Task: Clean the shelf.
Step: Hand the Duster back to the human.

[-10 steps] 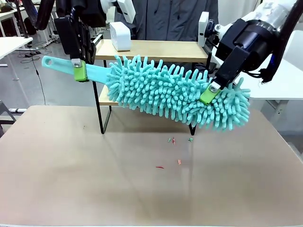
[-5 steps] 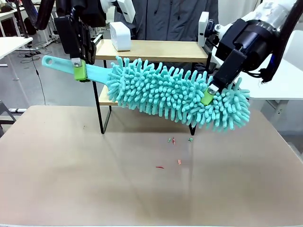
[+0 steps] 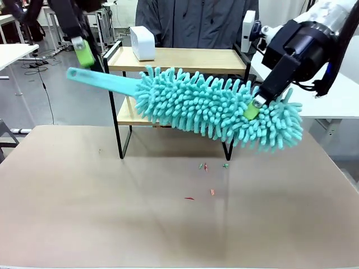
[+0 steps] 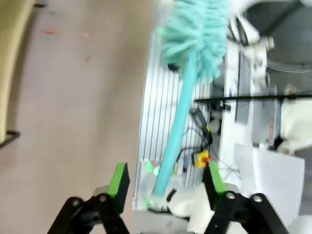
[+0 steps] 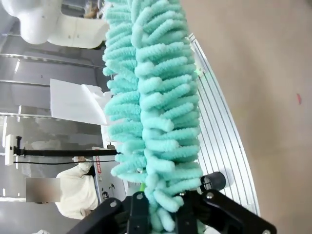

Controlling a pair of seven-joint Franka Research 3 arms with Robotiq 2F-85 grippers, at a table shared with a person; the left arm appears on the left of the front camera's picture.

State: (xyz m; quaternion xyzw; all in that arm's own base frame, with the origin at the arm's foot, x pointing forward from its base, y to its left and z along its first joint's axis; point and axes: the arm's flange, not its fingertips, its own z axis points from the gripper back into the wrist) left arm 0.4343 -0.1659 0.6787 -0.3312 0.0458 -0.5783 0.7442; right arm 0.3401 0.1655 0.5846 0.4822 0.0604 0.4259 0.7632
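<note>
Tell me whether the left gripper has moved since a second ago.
Yes. The left gripper has let go of the duster handle and risen up and to the picture's left, now level with the shelf top board, jaws open.

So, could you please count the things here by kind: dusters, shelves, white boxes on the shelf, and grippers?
Duster: 1
Shelf: 1
White box on the shelf's top board: 1
Grippers: 2, the left gripper open, the right gripper shut on the duster's fluffy head
Total: 5
</note>
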